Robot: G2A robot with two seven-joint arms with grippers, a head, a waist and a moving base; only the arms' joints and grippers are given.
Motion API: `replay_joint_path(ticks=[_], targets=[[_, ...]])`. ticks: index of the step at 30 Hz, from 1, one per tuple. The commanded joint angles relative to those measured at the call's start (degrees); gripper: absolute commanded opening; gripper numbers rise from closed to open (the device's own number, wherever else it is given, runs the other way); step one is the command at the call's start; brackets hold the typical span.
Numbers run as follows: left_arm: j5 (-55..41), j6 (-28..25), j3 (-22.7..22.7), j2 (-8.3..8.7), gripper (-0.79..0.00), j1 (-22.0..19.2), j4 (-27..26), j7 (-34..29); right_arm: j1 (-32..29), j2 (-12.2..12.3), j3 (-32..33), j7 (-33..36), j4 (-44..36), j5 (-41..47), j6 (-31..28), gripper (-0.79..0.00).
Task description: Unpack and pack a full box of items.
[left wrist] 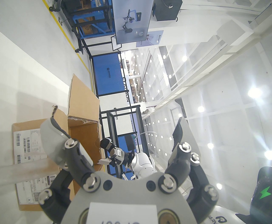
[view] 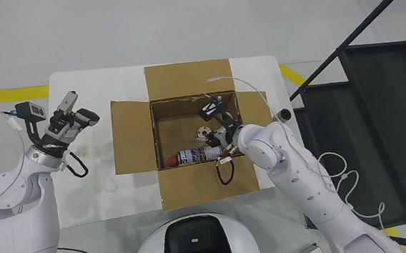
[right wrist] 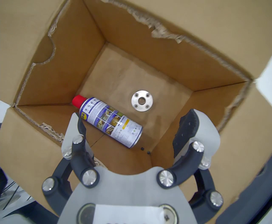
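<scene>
The right end effector [right wrist: 131, 124], wide open and empty, hangs inside the box [view: 133, 135]. In the top view the spray can [view: 198, 155] lies horizontally just below it, mid-frame.

In the top view the right gripper [view: 221, 133] covers part of the box [view: 133, 135] floor, one end of the spray can [view: 193, 156] and part of the metal disc [view: 202, 133]. In the right wrist view a finger [right wrist: 70, 135] overlaps the can's edge, the box flaps run past the picture's edges, and two dark specks [right wrist: 142, 149] beside the can are too small to identify.
</scene>
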Motion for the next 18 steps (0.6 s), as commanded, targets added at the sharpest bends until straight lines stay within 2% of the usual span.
replay_joint_path(ticks=[1,3,18], targets=[[0.0,0.0,0.0,0.0,0.0,0.0,0.0,0.0,1.7,-0.4,-1.5,1.1,2.3,-0.1,1.4,0.0],[0.0,0.0,0.0,0.0,0.0,0.0,0.0,0.0,3.0,-0.8,-2.1,0.9,4.2,1.1,3.7,0.0],[0.0,0.0,0.0,0.0,0.0,0.0,0.0,0.0,3.6,-0.9,-2.7,1.3,4.9,1.1,3.5,0.0]])
